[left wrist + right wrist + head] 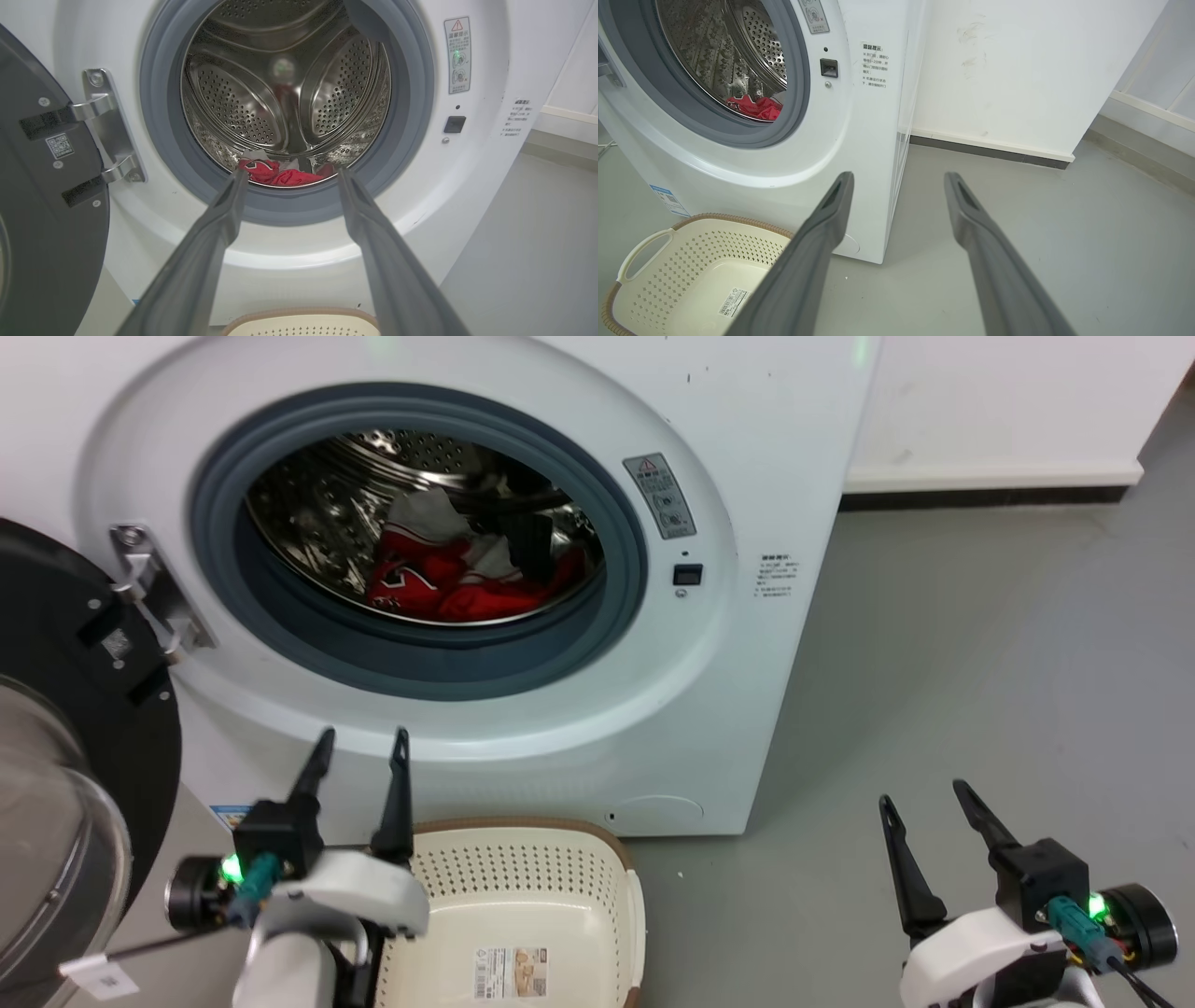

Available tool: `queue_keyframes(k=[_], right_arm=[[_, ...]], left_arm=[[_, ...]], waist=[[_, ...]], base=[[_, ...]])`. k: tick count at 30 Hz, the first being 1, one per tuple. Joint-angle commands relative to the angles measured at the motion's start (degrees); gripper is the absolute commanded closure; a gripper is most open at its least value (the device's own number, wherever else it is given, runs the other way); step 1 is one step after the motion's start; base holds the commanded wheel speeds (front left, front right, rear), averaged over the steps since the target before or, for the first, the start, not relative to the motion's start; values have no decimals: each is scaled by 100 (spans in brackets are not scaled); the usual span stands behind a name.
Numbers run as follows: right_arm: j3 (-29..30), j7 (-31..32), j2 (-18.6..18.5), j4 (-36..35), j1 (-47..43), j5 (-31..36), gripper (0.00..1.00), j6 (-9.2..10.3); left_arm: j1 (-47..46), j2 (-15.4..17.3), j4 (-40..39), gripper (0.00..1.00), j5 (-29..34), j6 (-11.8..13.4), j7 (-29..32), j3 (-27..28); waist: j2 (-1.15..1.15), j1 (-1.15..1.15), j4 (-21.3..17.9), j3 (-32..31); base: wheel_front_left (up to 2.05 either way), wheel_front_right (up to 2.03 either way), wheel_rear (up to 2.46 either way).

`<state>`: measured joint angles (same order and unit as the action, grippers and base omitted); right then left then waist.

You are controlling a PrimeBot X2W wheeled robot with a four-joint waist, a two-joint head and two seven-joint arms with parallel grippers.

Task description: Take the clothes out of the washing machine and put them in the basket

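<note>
The white washing machine stands with its door swung open to the left. Red and white clothes lie at the bottom of the steel drum, also seen as clothes and clothes. The cream basket sits on the floor below the porthole, holding nothing but a label on its bottom. My left gripper hovers open above the basket's left rim, pointing at the porthole. My right gripper is open over the floor, right of the machine.
Grey floor spreads to the right of the machine, bounded by a white wall with a dark baseboard. The open door's glass bowl bulges at the left edge, close to my left arm.
</note>
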<state>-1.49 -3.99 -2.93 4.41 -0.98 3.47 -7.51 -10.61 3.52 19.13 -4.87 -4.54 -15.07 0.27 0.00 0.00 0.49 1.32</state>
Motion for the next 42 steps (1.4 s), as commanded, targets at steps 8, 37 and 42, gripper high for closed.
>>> queue_keyframes(k=[8, 37, 42], right_arm=[[-205, 23, 10, -281, 341, -110, 0, 4], [-1119, -613, 13, -406, 1189, -790, 0, 4], [-1311, -751, 14, -273, 1308, -964, 0, 4]], left_arm=[[-1077, 375, 375, 0, -38, -49, -14, 232], [-5063, 2656, 3178, 0, 83, -293, 1073, -302], [-5715, 3038, 3353, 0, -39, -296, 1566, -842]], waist=[[0, 0, -453, 756], [0, 0, -1903, 3177], [0, 0, -2126, 3492]], base=[[0, 0, 0], [0, 0, 0], [0, 0, 0]])
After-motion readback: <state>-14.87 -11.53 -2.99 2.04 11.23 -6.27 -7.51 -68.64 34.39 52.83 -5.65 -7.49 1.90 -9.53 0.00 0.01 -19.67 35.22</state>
